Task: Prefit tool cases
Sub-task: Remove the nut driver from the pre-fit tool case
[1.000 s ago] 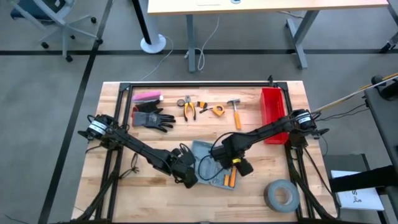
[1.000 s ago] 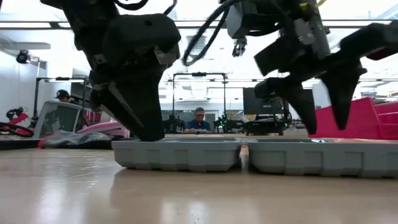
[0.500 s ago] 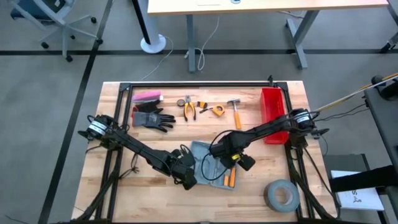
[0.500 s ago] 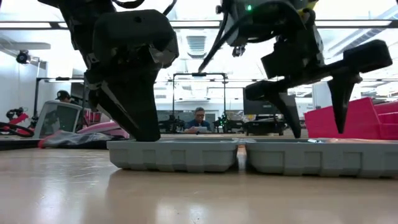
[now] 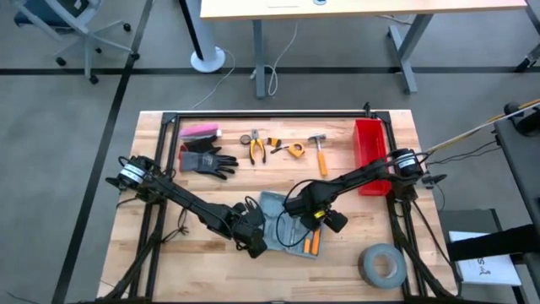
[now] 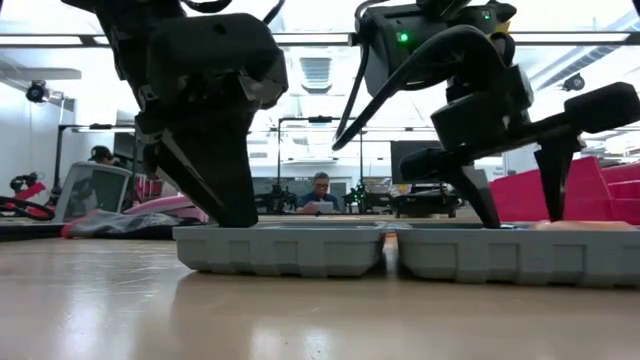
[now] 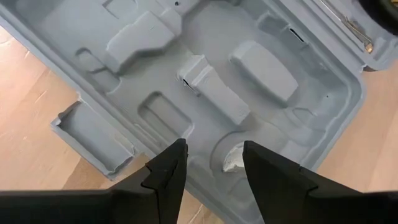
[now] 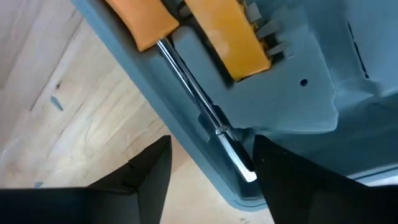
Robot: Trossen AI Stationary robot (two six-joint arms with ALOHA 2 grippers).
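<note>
Grey-blue tool case (image 5: 284, 223) lies open flat on the wooden table (image 5: 380, 279), near the middle front, both halves face up. In the low view the 2 halves (image 6: 280, 248) sit side by side with a narrow gap at the hinge.

Left gripper (image 5: 256, 239) is down at the case's left half. Left wrist view: its 2 dark fingers (image 7: 166, 180) stand apart, open, straddling the near rim of the moulded tray (image 7: 205, 93), nothing between them. Tray slots here are bare grey plastic. In the low view the left gripper (image 6: 215, 205) tips reach the top edge of the left half.

Right gripper (image 5: 319, 218) is over the case's right half, near the orange-handled tools (image 5: 311, 241). Right wrist view: fingers (image 8: 149, 174) spread wide, open, holding nothing; between them shows the case edge with a metal shaft (image 8: 205, 118) of a screwdriver seated in its slot, 2 orange handles (image 8: 224, 37) beside each other above it. Low view: right gripper (image 6: 515, 205) tips come down to the rim of the right half, contact cannot be told.

Elsewhere on the table: red bin (image 5: 369, 154) at the right rear, grey tape roll (image 5: 381, 263) front right, black glove (image 5: 205, 160), pliers (image 5: 256, 146), hammer (image 5: 320, 153), all well apart from the case. A person (image 6: 320, 195) sits in the room behind.
</note>
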